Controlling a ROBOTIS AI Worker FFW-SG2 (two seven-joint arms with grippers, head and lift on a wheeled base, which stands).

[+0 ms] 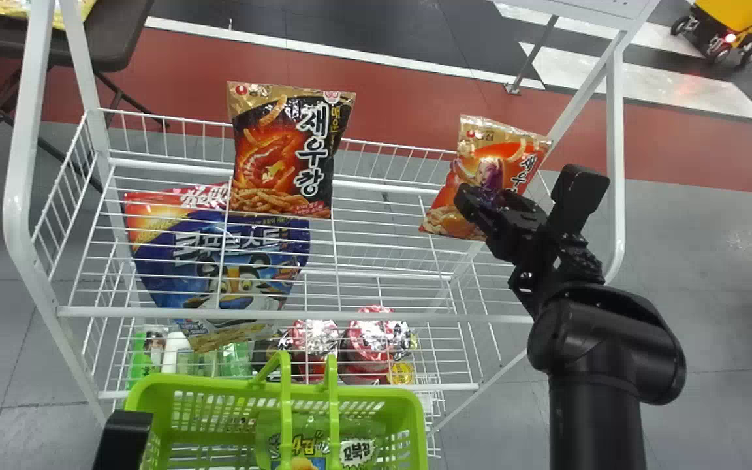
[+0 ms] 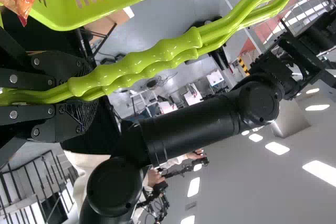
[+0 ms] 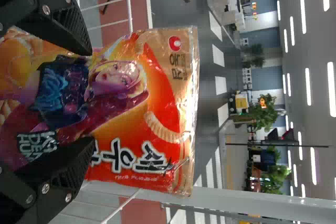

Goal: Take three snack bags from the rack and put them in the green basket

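My right gripper point(image 1: 523, 189) is open at the orange snack bag point(image 1: 480, 166) standing at the rack's right side. In the right wrist view the right gripper point(image 3: 86, 98) has its fingers apart in front of the orange bag point(image 3: 163, 98). A black-and-orange snack bag point(image 1: 284, 153) stands left of it on the rack point(image 1: 376, 186). The green basket point(image 1: 180, 385) is at the front, with a green bag point(image 1: 314, 440) inside. A black part of my left gripper point(image 1: 125, 437) shows beside it. In the left wrist view the left gripper point(image 2: 68, 95) is shut on the basket handles point(image 2: 157, 53).
A large blue bag point(image 1: 232, 261) lies below the black-and-orange one. Bowls point(image 1: 376, 333) and bottles point(image 1: 177, 349) stand on a lower shelf. White rack posts point(image 1: 20, 163) rise on both sides. A dark table point(image 1: 102, 39) is behind at the left.
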